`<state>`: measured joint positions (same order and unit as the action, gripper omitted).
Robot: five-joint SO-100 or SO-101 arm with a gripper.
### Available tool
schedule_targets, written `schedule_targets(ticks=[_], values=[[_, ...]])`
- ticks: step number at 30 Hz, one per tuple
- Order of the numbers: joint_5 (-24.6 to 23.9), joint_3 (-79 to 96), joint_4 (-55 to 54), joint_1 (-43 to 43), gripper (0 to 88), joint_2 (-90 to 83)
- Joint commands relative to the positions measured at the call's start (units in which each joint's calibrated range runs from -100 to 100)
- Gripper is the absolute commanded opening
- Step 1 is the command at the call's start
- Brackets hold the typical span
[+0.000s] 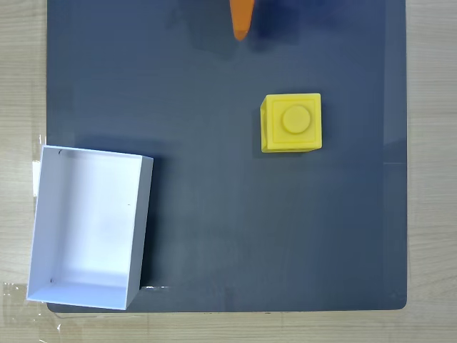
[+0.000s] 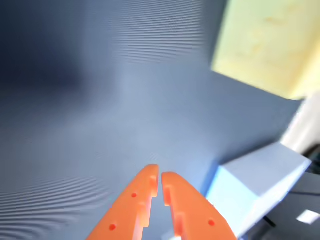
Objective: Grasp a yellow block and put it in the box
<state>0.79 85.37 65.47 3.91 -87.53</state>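
In the fixed view the yellow block (image 1: 291, 123) sits stud-up on the dark mat, right of centre. The white box (image 1: 89, 223) lies open and with nothing in it at the lower left, partly over the mat's left edge. An orange tip of my gripper (image 1: 241, 21) pokes in at the top edge, above and left of the block and well apart from it. Seen from the wrist, the two orange fingers (image 2: 145, 195) meet at their tips, so the gripper (image 2: 160, 174) is shut with nothing held. A corner of the box (image 2: 260, 182) shows at the lower right of that view.
The dark grey-blue mat (image 1: 214, 214) covers most of the light wooden table (image 1: 21, 86), which shows at the left, right and bottom edges. The yellow block also appears in the upper right of the wrist view. Tape (image 1: 36, 179) holds the box's left side.
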Motion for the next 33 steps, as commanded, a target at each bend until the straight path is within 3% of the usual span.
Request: schedule_targets(ticks=[1, 12, 21, 26, 29, 33], values=[[-0.16, -8.7, -6.13, -0.21, 1.7, 11.59], [0.26, -46.79, -6.13, -1.22, 1.8, 47.19], [-0.16, -74.47, 16.64, -8.63, 1.9, 66.93], [-0.22, -83.6, 23.27, -9.81, 2.2, 75.83], [-0.22, -86.5, 23.8, -9.89, 8.4, 79.73], [-0.22, -88.49, 23.8, -9.89, 25.1, 82.95]])
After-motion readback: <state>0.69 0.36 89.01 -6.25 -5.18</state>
